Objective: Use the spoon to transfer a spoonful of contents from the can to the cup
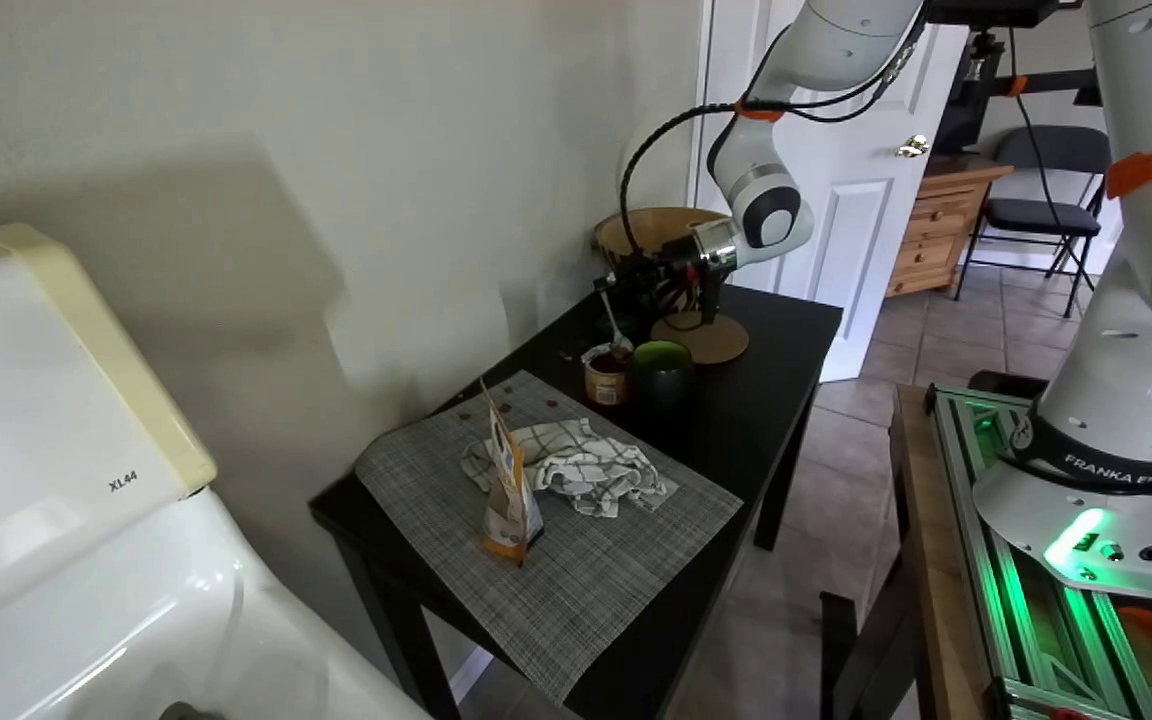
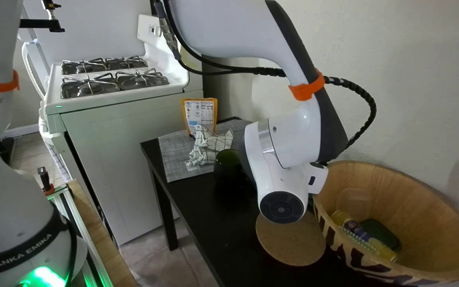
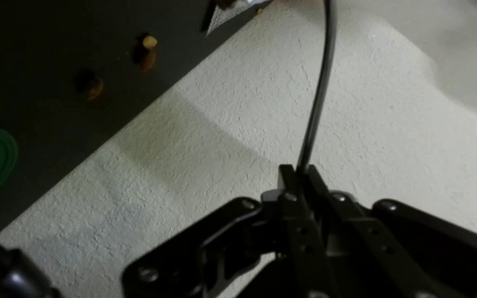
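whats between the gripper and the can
In an exterior view, the spoon spans that stretch, slanting from the gripper down toward the can.

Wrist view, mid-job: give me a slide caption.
Robotiq gripper clamping the metal spoon by its handle, small nut-like pieces on the dark tabletop.

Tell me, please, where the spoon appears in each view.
In an exterior view: the spoon near the centre, slanting down toward the can.
In an exterior view: not visible, perhaps behind the arm.
In the wrist view: the spoon right of centre, running from the gripper to the top edge.
Shared landmark: the black table.
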`<action>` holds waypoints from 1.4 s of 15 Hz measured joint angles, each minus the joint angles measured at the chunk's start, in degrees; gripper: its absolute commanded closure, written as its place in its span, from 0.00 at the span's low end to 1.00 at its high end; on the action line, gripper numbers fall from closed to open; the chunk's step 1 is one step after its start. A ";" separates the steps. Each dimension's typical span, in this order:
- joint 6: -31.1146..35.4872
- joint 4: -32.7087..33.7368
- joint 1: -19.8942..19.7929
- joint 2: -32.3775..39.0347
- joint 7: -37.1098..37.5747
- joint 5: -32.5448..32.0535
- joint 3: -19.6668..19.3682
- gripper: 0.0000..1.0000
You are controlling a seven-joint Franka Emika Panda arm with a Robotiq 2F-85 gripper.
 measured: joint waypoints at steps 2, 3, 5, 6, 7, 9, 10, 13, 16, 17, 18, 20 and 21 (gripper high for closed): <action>-1.38 0.00 -0.46 0.03 -0.01 -0.28 -0.25 0.98; -2.21 -0.01 -0.69 0.03 -0.01 -0.31 -0.35 0.98; -3.71 -0.02 -1.19 0.04 -0.02 -0.32 -0.42 0.98; -4.49 -0.06 -1.41 0.04 -0.02 -0.32 -0.46 0.98; -5.17 -0.11 -1.57 0.04 -0.02 -0.32 -0.52 0.98; -6.52 -0.23 -1.85 0.04 -0.02 -0.32 -0.62 0.98; -7.27 -0.31 -1.94 0.03 -0.04 -0.34 -0.70 0.98; -9.38 -0.53 -2.02 0.02 -0.08 -0.67 -1.06 0.98; -11.42 -0.77 -2.20 -0.03 -0.22 -1.82 -1.32 0.98; -12.15 -0.90 -2.23 -0.09 -0.32 -2.74 -1.48 0.98; -12.66 -1.08 -2.23 -0.21 -0.47 -3.85 -1.66 0.98; -13.88 -1.59 -2.27 -0.59 -0.95 -6.16 -2.09 0.98; -14.40 -1.81 -2.36 -0.81 -1.38 -7.32 -2.27 0.98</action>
